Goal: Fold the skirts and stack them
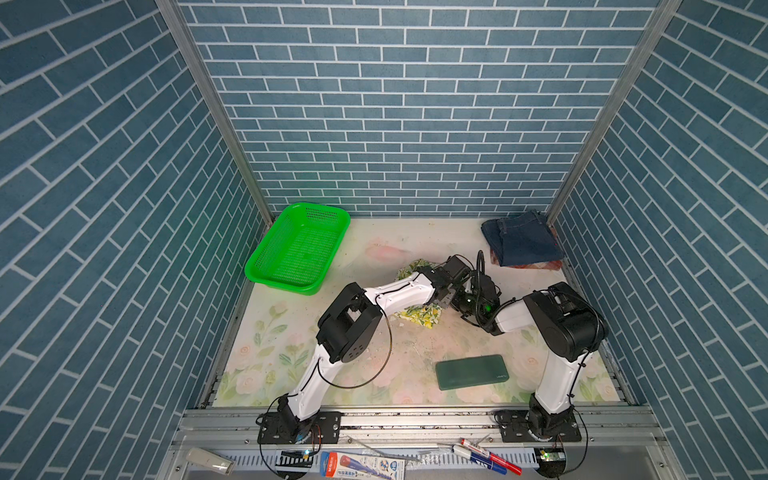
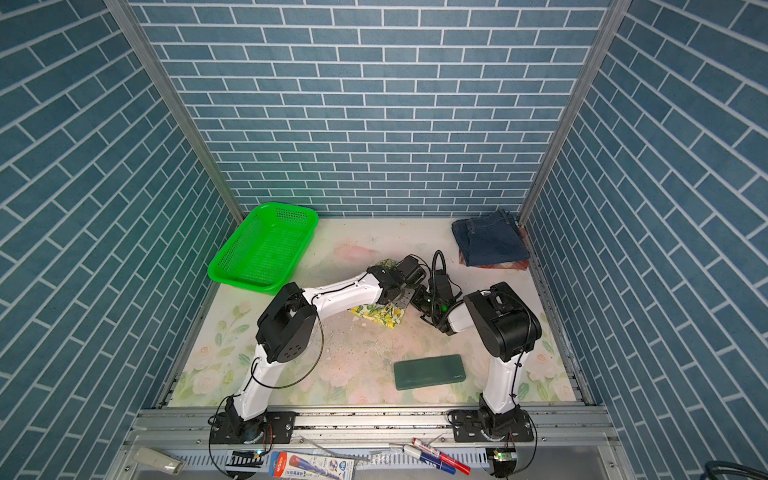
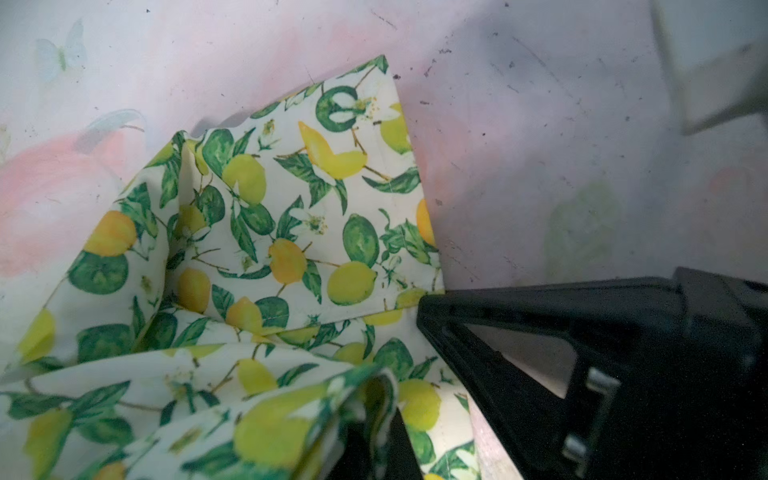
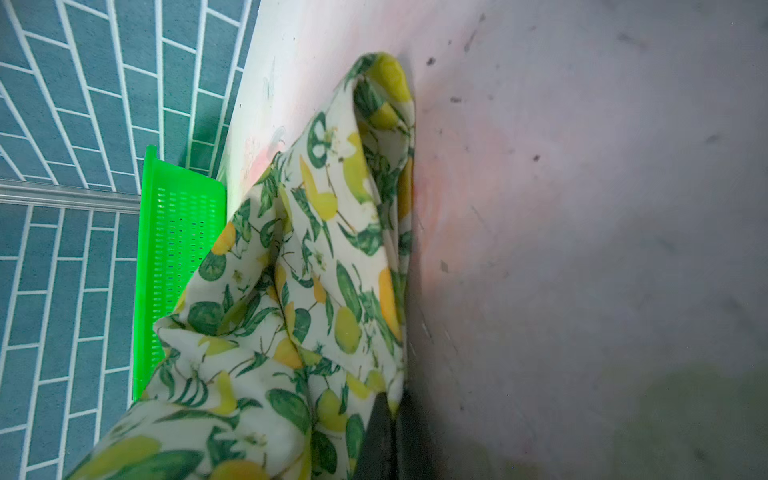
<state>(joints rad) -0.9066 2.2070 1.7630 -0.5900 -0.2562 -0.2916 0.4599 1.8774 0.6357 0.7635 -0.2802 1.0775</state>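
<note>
Only legible bit: "HB" in a round badge on the red-and-blue packet [image 1: 361,464]; rest of its print too small. Logo on the dark green slab [image 1: 472,372] & labels on the marker pens [image 1: 490,457] can't be read

Open surface [image 1: 411,349] left of green slab [image 1: 472,372].
Beyond slab: left arm [image 1: 399,291], right arm [image 1: 561,324], lemon skirt [image 1: 424,316] blocking; farther right, stacked skirts [image 1: 521,243].
</note>
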